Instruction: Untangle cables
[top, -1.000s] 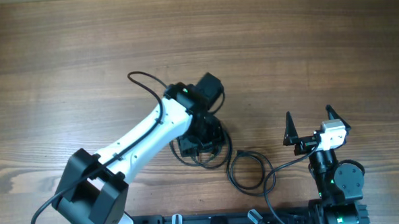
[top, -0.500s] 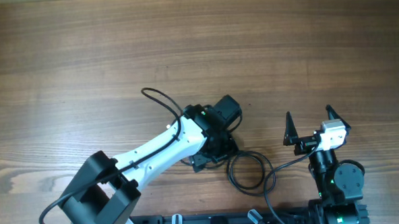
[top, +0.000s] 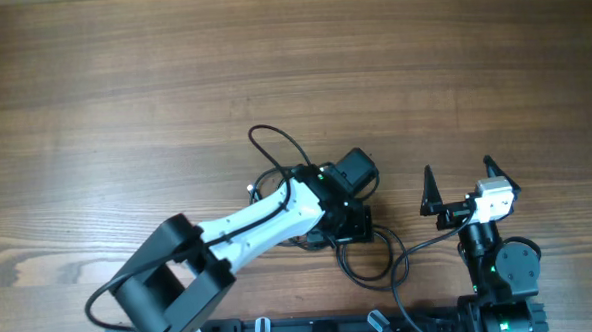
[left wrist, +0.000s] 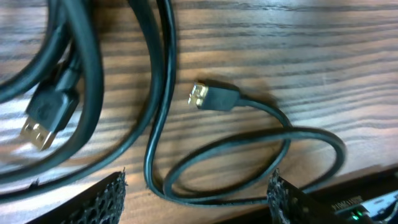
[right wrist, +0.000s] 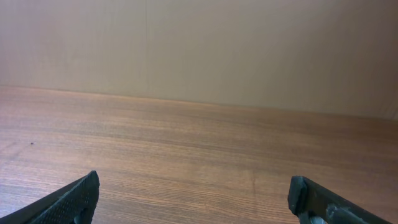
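Note:
The cables are thin black cords on the wooden table. In the left wrist view one cable (left wrist: 249, 146) lies in a loop ending in a small metal-tipped plug (left wrist: 213, 98), and other cords with a USB plug (left wrist: 43, 119) cross the upper left. My left gripper (left wrist: 196, 198) is open and hovers low over the loop, holding nothing. In the overhead view the left gripper (top: 351, 226) covers most of the bundle; part of the cable loop (top: 347, 268) shows beside it. My right gripper (top: 458, 171) is open and empty, to the right of the cables, and sees only table (right wrist: 199, 155) and wall.
The left arm's own thicker wire (top: 275, 139) arcs above its wrist. The right arm's wire (top: 405, 256) runs near the cable loop. The arm bases and a black rail (top: 323, 330) line the front edge. A plain wall (right wrist: 199, 43) stands behind the table.
My left arm has swung right and toward the front edge, from over the bundle to over the cable loop. The right arm has not moved.

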